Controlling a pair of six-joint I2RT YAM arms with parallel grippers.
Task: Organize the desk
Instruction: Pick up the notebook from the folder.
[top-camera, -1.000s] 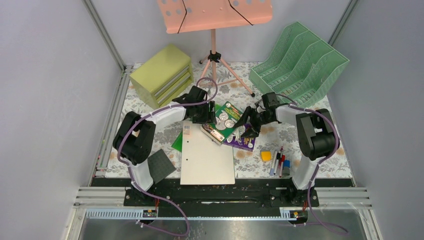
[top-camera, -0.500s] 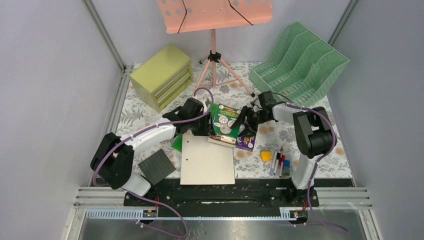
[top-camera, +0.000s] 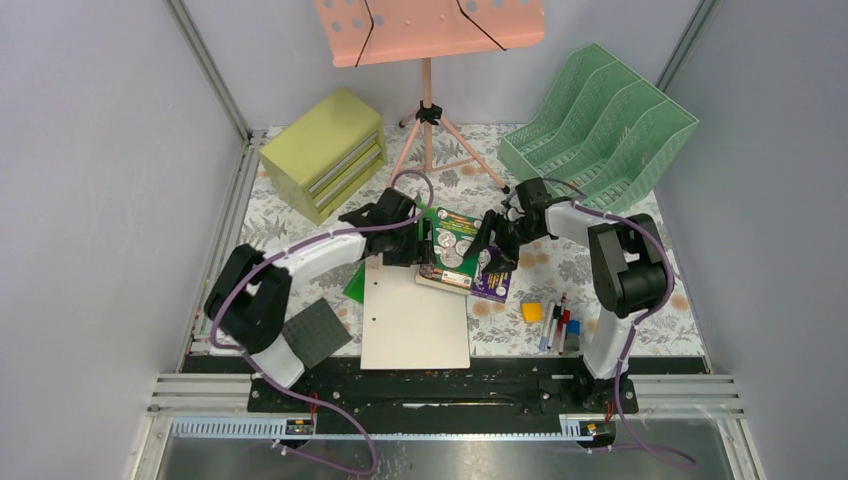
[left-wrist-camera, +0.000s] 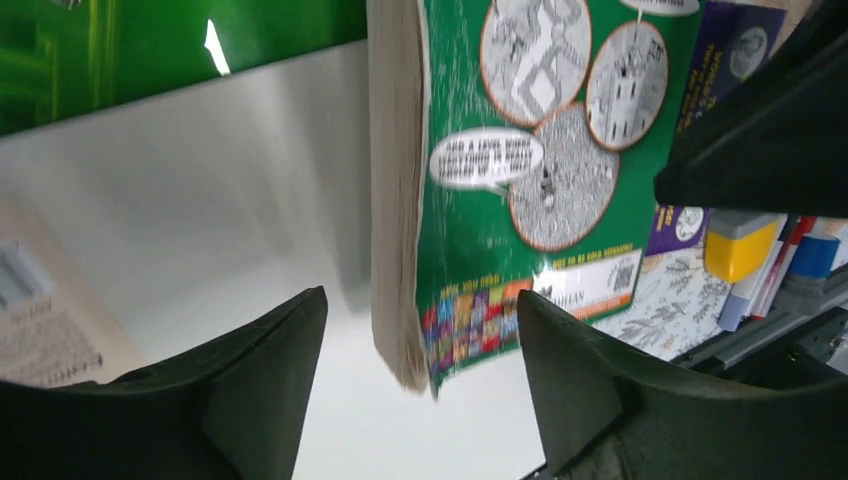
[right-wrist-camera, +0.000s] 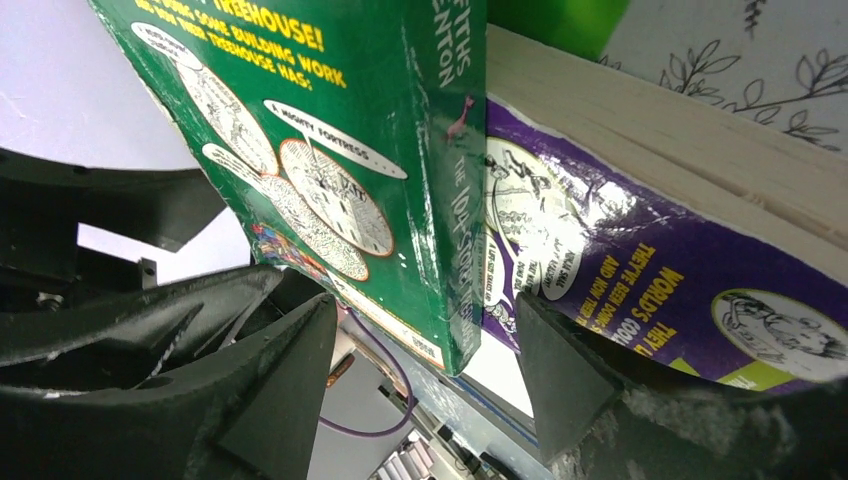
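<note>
The desk has a fern-leaf print. A green book lies tilted on a purple book at mid-desk. My left gripper is open at the green book's left page edge; in the left wrist view the book hangs between my open fingers. My right gripper is open at the book's right side; in the right wrist view its spine corner sits between the jaws, above the purple book. Neither gripper is closed on it.
A white board lies in front of the books over a green folder. A dark grey square sits front left. A yellow block and pens lie front right. An olive drawer cabinet, a pink music stand and a mint file rack stand behind.
The green book has been pushed together over the purple one. My right gripper stayed in place; my left arm's elbow swung out and partly back, gripper staying at the book.
</note>
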